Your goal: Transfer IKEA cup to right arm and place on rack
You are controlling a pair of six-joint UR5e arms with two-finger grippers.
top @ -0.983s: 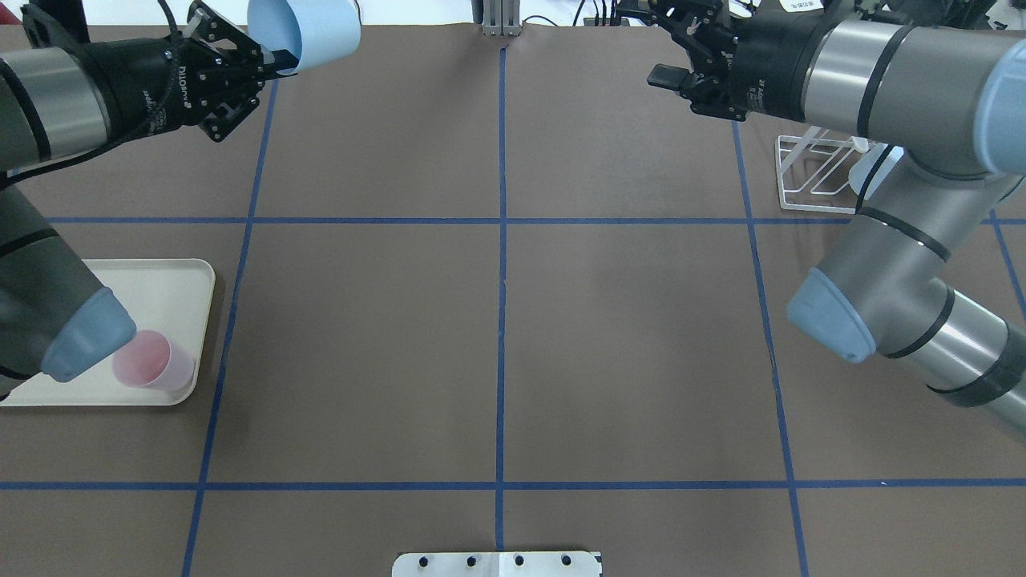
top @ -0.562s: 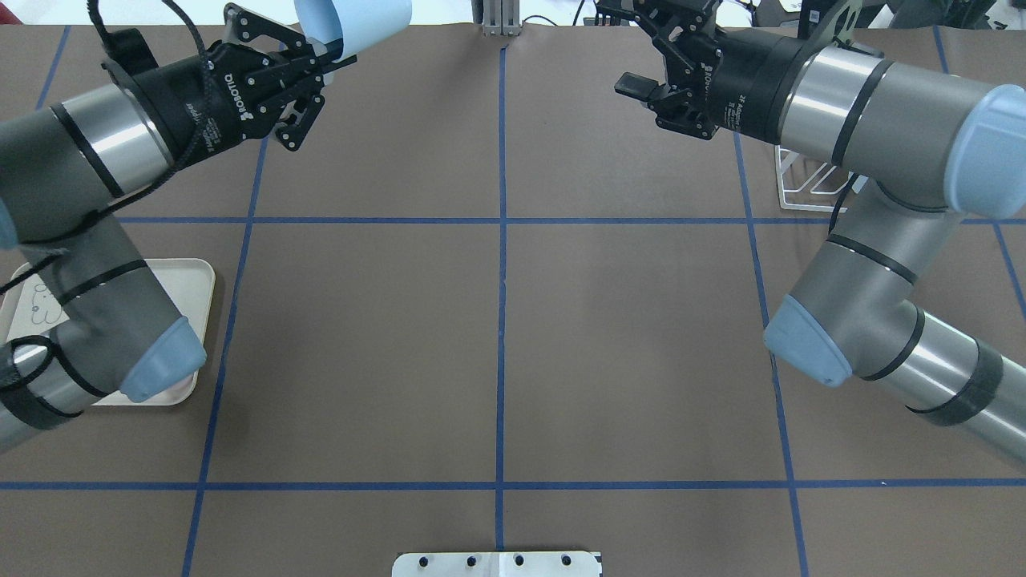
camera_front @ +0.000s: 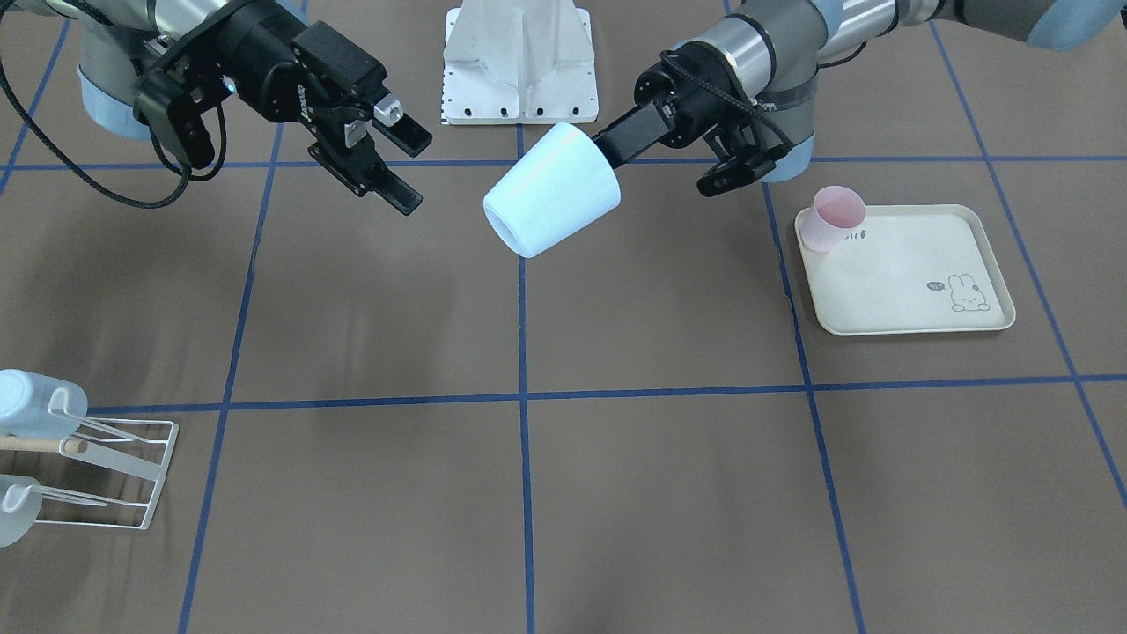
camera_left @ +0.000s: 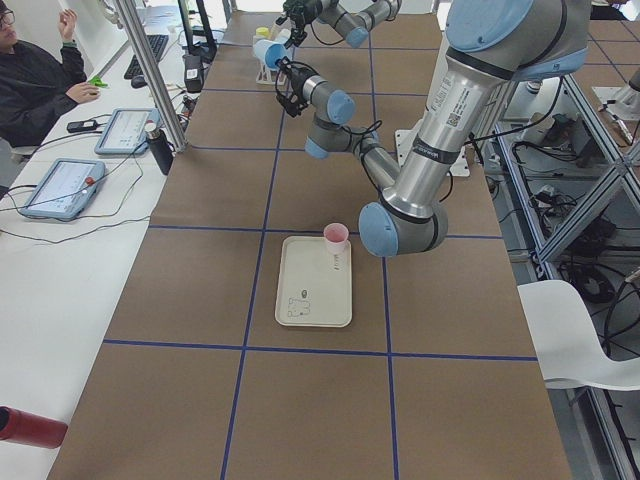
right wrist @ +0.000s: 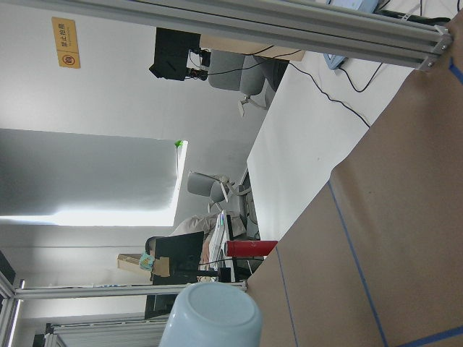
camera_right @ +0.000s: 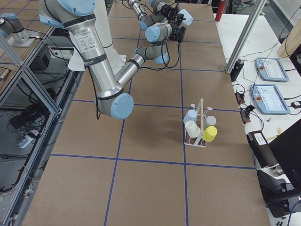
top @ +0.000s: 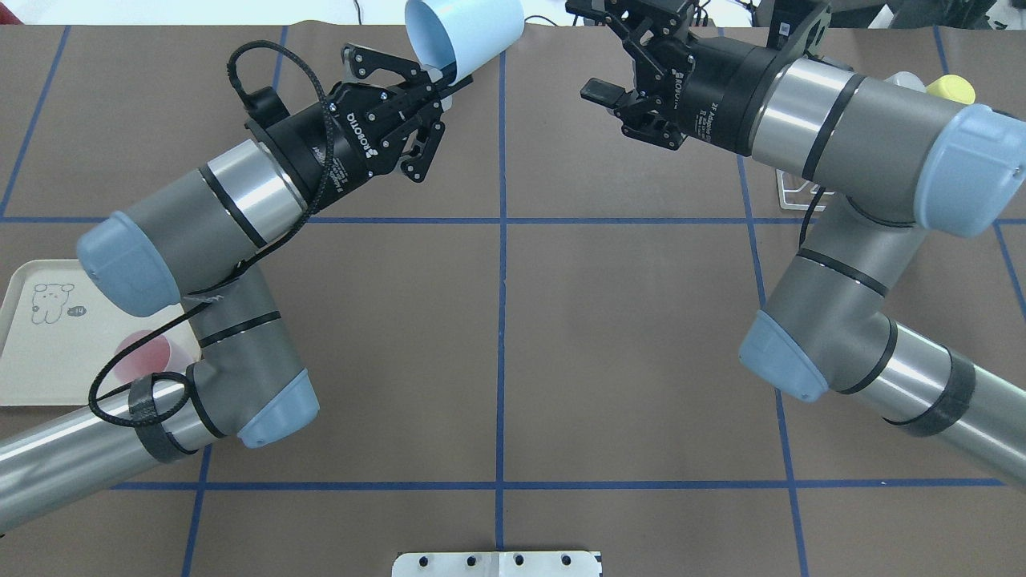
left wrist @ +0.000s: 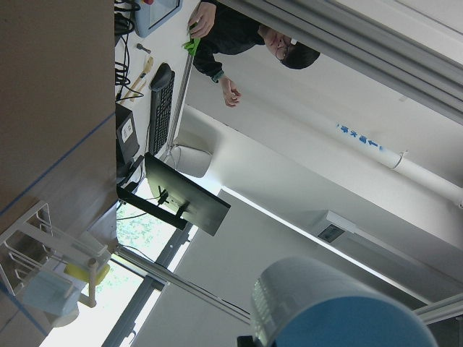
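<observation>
Because the handover is meant to happen in mid-air, my left pincer (top: 446, 77) pinches the pale-blue IKEA cup (camera_front: 553, 189) by its rim above the table (camera_front: 669, 458). The cup's base is offered to the empty, spread right pincer (camera_front: 410, 173) nearby. Overhead, my right arm (top: 850, 152) hides most of the rack (camera_front: 160, 474), and the cup's top is cropped.

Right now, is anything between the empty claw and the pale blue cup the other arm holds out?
No. In the front-facing view the right gripper and the cup are apart, with only the table showing through the gap.
</observation>
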